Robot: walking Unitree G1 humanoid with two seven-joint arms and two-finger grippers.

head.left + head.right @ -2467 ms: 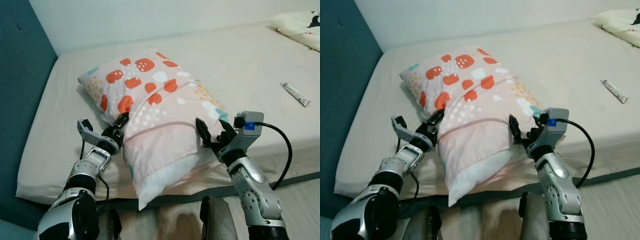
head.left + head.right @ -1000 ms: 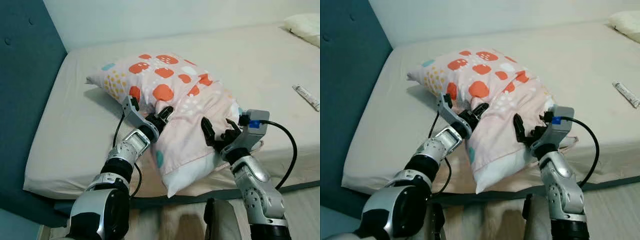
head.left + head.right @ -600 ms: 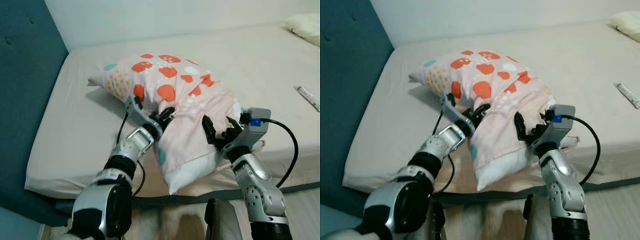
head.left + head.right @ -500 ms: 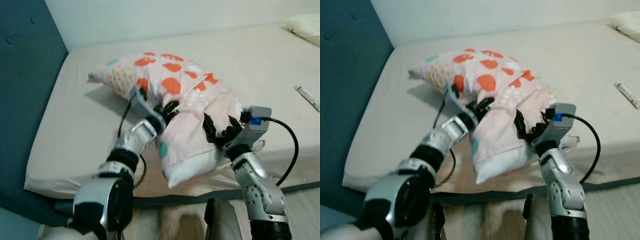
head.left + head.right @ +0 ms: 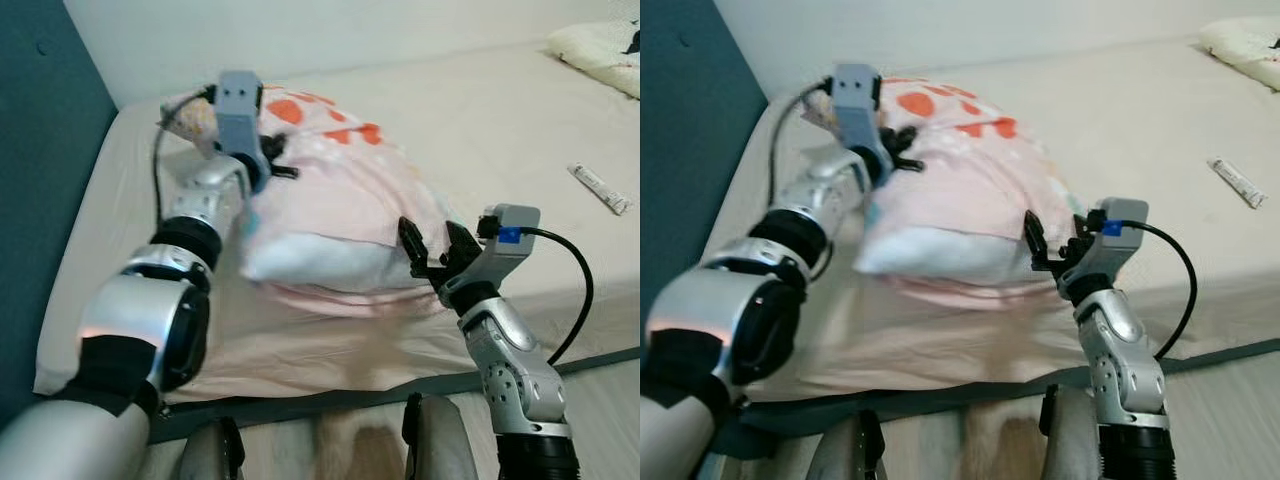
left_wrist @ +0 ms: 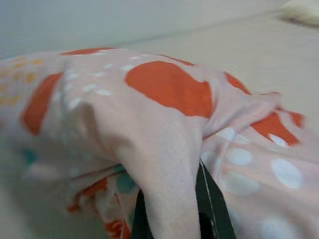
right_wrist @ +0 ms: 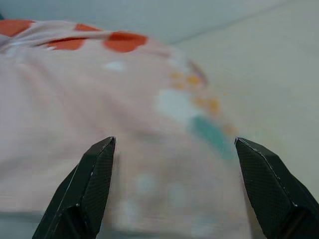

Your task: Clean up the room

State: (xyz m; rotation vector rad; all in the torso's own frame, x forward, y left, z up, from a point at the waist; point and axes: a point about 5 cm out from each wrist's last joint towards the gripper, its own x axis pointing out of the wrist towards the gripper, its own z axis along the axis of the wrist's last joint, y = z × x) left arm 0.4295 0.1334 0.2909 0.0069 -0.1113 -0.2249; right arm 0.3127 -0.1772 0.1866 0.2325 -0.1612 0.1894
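Observation:
A pink pillow (image 5: 340, 200) with orange and white spots lies on the beige bed (image 5: 500, 130), its white inner end facing me. My left gripper (image 5: 277, 156) reaches far forward and is shut on a fold of the pillow's cover near its top. In the left wrist view that pink fabric (image 6: 164, 164) is pinched between the black fingers (image 6: 213, 211). My right gripper (image 5: 428, 234) stands open just in front of the pillow's near right corner. The right wrist view has the pillow (image 7: 149, 114) ahead of the spread fingertips (image 7: 102, 154), not touching.
A small white tube (image 5: 597, 188) lies on the bed to the right. A cream pillow (image 5: 600, 45) sits at the far right corner. The teal headboard (image 5: 40, 150) rises along the left. The mattress edge (image 5: 300, 385) runs close in front of me.
My left arm has swung up and away with the pillow, turning it toward the headboard end. The right gripper now stands apart from the pillow. The camera has shifted too.

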